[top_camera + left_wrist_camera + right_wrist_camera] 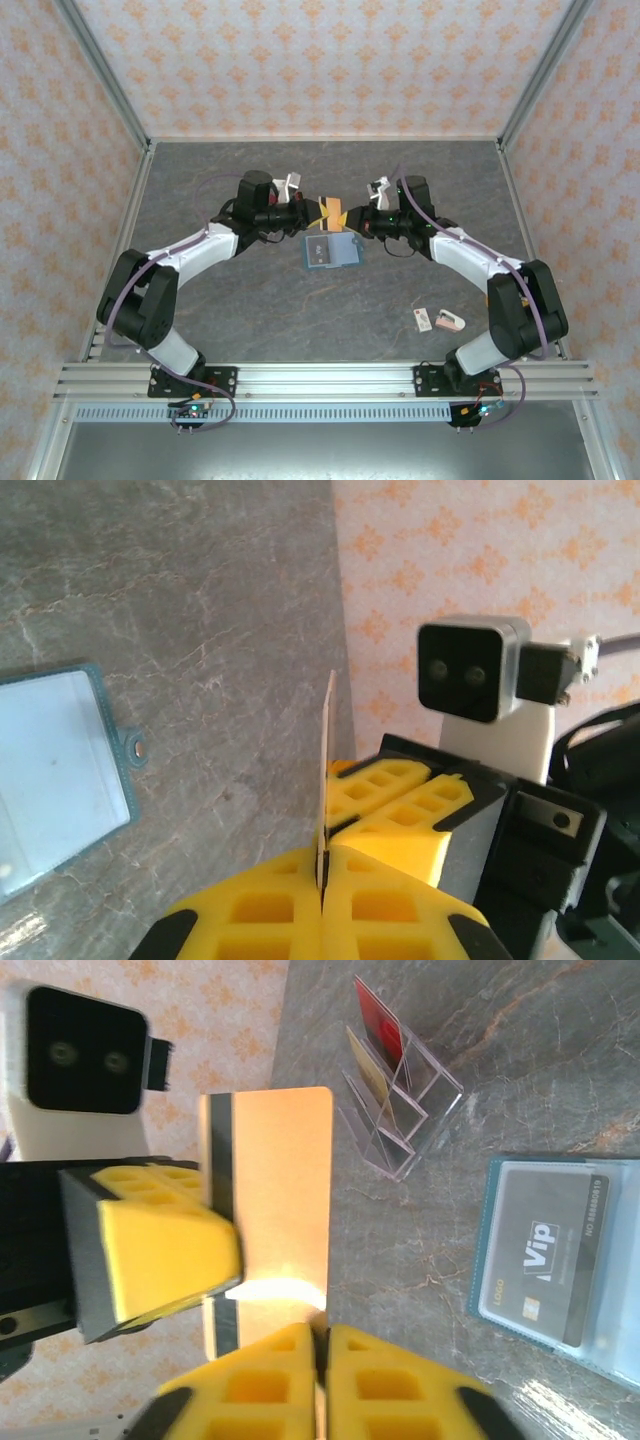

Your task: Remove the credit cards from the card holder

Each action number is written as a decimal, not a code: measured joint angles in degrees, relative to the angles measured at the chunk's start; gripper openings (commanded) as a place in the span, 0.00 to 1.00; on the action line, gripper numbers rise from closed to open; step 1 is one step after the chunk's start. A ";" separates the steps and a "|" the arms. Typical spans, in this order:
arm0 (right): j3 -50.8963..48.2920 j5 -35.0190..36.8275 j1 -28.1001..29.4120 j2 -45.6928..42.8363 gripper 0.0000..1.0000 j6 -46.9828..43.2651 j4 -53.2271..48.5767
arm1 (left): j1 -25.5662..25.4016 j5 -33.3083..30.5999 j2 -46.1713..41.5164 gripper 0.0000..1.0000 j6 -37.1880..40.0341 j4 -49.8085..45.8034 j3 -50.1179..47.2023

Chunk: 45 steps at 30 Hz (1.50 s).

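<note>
Okay, your left gripper is clamped tight on the orange card. From its own wrist you see that card edge-on, a thin line standing up out of the seam between the yellow pads. From the right wrist the same card faces you flat, with a dark stripe along its left side, and one left pad covers part of that stripe.

Your right gripper sits just below the card's near end. Its jaws are almost together, with only a thin dark slit between them. A thin orange-tan strip shows inside the slit, and I can't tell whether they touch the card.

From above, both grippers meet over the table, just beyond the card holder. That holder lies open and flat on the table, apart from both grippers and off to the side of the held card. A grey Vip card sits inside its clear sleeve.

Near the holder, a clear tray stands on the table with a red card and a tan card upright in its slots.
</note>
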 measured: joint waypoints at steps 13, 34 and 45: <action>-0.20 21.92 -0.02 -4.37 0.90 -9.03 -15.91 | 0.24 -24.30 -6.71 0.00 11.13 -33.05 5.86; -2.69 36.28 -0.07 -7.96 0.95 -14.51 -20.31 | 0.28 -59.10 14.73 0.00 0.09 -56.39 30.45; -2.69 37.48 -0.07 -7.96 0.95 -15.80 -21.77 | 0.28 -62.97 17.84 0.00 -6.47 -56.96 31.17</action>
